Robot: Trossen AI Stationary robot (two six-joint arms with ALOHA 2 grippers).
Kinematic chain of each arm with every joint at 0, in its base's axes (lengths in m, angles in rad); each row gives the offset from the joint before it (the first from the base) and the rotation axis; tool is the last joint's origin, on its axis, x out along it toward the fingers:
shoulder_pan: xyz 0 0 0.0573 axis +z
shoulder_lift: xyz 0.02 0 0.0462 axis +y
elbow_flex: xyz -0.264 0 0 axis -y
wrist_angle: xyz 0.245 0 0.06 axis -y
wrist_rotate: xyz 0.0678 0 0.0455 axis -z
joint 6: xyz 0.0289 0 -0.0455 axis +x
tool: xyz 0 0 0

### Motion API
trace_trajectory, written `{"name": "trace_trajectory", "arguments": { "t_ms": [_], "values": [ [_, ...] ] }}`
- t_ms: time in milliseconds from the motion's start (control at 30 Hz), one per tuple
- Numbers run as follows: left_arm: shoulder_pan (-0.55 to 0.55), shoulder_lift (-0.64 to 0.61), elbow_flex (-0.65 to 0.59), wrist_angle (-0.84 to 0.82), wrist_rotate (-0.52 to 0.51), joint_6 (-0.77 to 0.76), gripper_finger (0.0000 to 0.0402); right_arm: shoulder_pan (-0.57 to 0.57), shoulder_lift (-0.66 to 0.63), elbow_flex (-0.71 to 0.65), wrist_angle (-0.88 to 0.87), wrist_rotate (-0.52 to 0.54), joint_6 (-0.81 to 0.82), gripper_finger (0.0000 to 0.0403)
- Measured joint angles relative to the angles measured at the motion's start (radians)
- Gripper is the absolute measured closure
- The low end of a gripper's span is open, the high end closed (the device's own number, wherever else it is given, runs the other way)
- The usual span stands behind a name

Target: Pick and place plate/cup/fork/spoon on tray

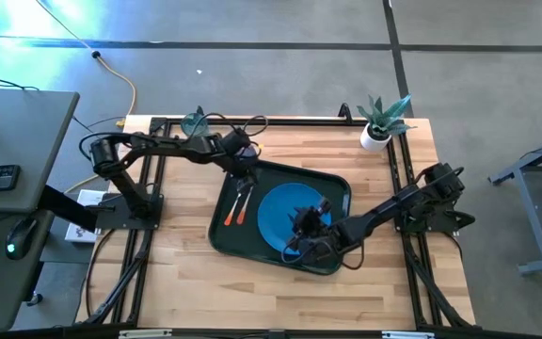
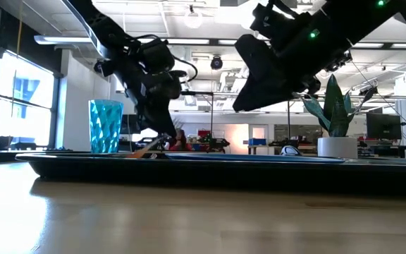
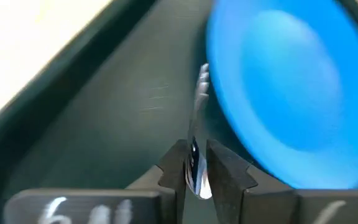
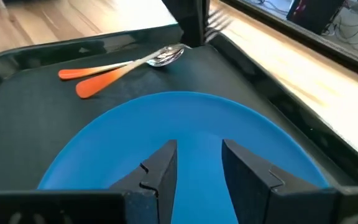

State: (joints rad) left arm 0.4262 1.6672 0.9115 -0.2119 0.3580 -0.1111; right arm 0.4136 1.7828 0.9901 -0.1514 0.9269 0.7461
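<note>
The dark tray [image 1: 222,234] lies mid-table with the blue plate [image 1: 278,209] flat on it. The spoon [image 4: 166,56] lies on the tray floor left of the plate, its orange handle [image 4: 73,73] beside the fork's. My left gripper [image 1: 244,179] is low over the tray's far left part, shut on the fork [image 4: 219,22]. My right gripper [image 4: 197,165] hovers open and empty above the plate's near right part. The teal cup [image 1: 194,122] stands on the table by its far edge, outside the tray. My left gripper pinches the fork's silver metal part [image 3: 195,169] between its two fingers, just behind the tines [image 3: 202,74]. The fingers come from above, pointing down, and lie across the fork. The fork is tilted, its orange handle [image 2: 143,148] slanting down to the tray.
A white pot with a green plant [image 1: 379,122] stands at the table's far right corner. The tray has a raised rim [image 4: 253,68]. Bare wooden table lies near, left and right of the tray.
</note>
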Motion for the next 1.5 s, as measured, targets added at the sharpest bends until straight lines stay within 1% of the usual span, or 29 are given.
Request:
{"name": "trace_trajectory", "arguments": {
  "t_ms": [133,300,600,733,800,967,1067,1133,1200,1267,1367,1500],
  "values": [
    [-0.016,0.0,0.0,-0.011,-0.117,-0.039,0.0338,0.008,0.0,0.0,-0.016,-0.017,0.014,0.0284],
    [-0.049,0.006,0.0,-0.032,-0.13,-0.044,0.0335,0.008,0.0,0.0,-0.038,-0.027,0.04,0.0284],
    [-0.11,0.006,0.0,-0.108,-0.218,-0.057,0.0334,0.009,0.0,0.0,-0.064,-0.068,0.066,0.0284],
    [-0.119,-0.016,0.0,-0.167,-0.225,-0.051,0.0334,0.024,0.0,0.0,-0.083,-0.049,0.089,0.0284],
    [-0.13,-0.04,0.0,-0.19,-0.256,-0.033,0.0334,0.037,0.0,0.0,-0.103,-0.024,0.11,0.0284],
    [-0.167,-0.168,-0.001,-0.236,-0.43,-0.013,0.0334,0.064,0.0,0.001,-0.151,0.025,0.155,0.0284],
    [-0.194,-0.285,-0.001,-0.274,-0.559,0.043,0.0334,0.072,0.0,0.001,-0.169,0.024,0.182,0.0284],
    [-0.21,-0.378,0.0,-0.333,-0.65,0.102,0.0334,0.073,0.0,0.001,-0.176,0.023,0.197,0.0284],
    [-0.214,-0.47,0.0,-0.384,-0.713,0.146,0.0334,0.074,0.0,0.001,-0.177,0.022,0.197,0.0284],
    [-0.203,-0.562,0.0,-0.438,-0.731,0.156,0.0334,0.074,0.0,0.001,-0.176,0.022,0.199,0.0284],
    [-0.182,-0.676,0.001,-0.5,-0.703,0.098,0.0334,0.074,0.0,0.001,-0.172,0.021,0.199,0.0284],
    [-0.176,-0.77,0.001,-0.575,-0.684,0.052,0.0334,0.067,0.0,0.001,-0.144,0.026,0.195,0.0284]
  ]
}}
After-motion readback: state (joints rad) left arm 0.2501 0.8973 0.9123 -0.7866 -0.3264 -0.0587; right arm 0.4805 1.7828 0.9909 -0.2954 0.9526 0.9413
